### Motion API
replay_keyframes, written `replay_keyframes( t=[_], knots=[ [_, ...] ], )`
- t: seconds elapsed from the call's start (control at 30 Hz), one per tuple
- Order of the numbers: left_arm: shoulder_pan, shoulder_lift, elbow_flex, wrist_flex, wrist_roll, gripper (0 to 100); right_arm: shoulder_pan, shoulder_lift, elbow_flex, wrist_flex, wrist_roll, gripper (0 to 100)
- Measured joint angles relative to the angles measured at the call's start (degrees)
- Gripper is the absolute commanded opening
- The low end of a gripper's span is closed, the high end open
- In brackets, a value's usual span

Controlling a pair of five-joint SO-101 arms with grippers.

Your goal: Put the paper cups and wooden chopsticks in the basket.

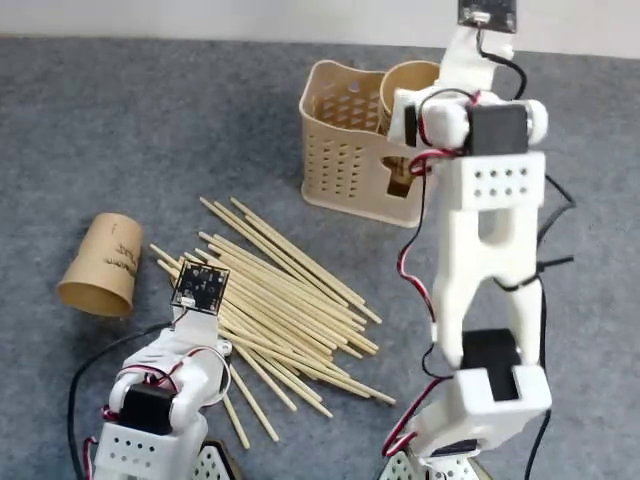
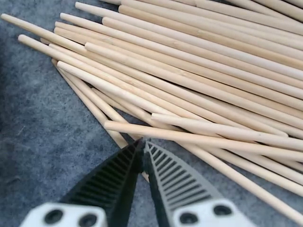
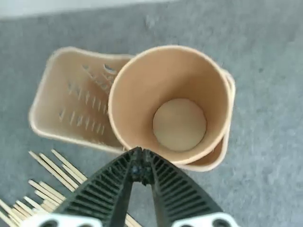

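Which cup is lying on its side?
The cup beside the chopsticks, out on the grey carpet. The other cup stands mouth-up in the basket.

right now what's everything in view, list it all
table: one, grey fuzzy cover
basket: one, beige, far side of the table
upright paper cup: one, tan, in the basket, rim above it
chopsticks: many, pale wood, loose pile mid-table
lying paper cup: one, brown, on its side left of the chopsticks
left gripper: one, black, shut, tips at the pile's edge
right gripper: one, black, shut, above the upright paper cup's rim
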Motion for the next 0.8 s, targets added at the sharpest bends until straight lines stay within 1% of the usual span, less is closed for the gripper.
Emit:
replay_keyframes(
  t=[0.23,0.47,0.6,0.8],
  knots=[
    [0.0,0.0,0.0,0.0,0.0,1,-0.26,3.34,-2.02,1.49,0.0,0.6],
    [0.0,0.0,0.0,0.0,0.0,1,-1.23,2.2,-1.76,5.1,0.18,0.6],
    [0.0,0.0,0.0,0.0,0.0,1,-2.73,-3.96,-1.85,5.36,0.18,0.6],
    [0.0,0.0,0.0,0.0,0.0,1,-4.57,-11.25,-1.85,9.67,0.62,0.6]
  ],
)
